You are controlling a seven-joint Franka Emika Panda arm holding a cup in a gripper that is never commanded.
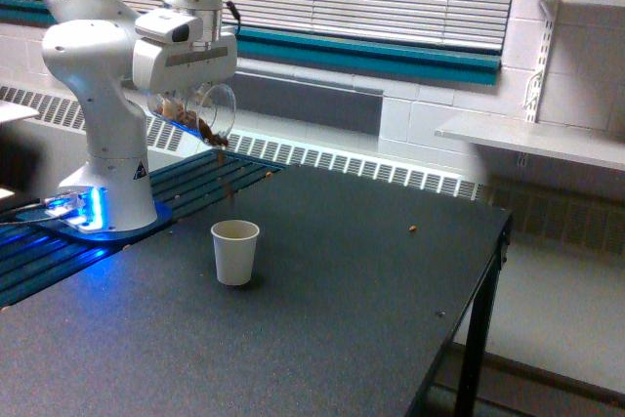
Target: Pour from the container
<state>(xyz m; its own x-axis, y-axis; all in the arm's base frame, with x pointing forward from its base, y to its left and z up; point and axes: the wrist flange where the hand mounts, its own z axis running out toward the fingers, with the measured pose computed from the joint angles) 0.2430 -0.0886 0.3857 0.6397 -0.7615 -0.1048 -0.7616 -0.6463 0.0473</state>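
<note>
The container is a clear plastic cup with brown bits inside, held tipped on its side under the white arm's hand, its wide rim facing the exterior view's right. My gripper is shut on it, fingers mostly hidden by the hand housing. A thin stream of brown bits falls from the rim's low edge toward a white paper cup standing upright on the dark table just below.
The arm's base with blue lights stands at the exterior view's left on a slatted surface. A small brown bit lies on the table toward the right. The table's edge and leg are at right. Wall shelves hang beyond.
</note>
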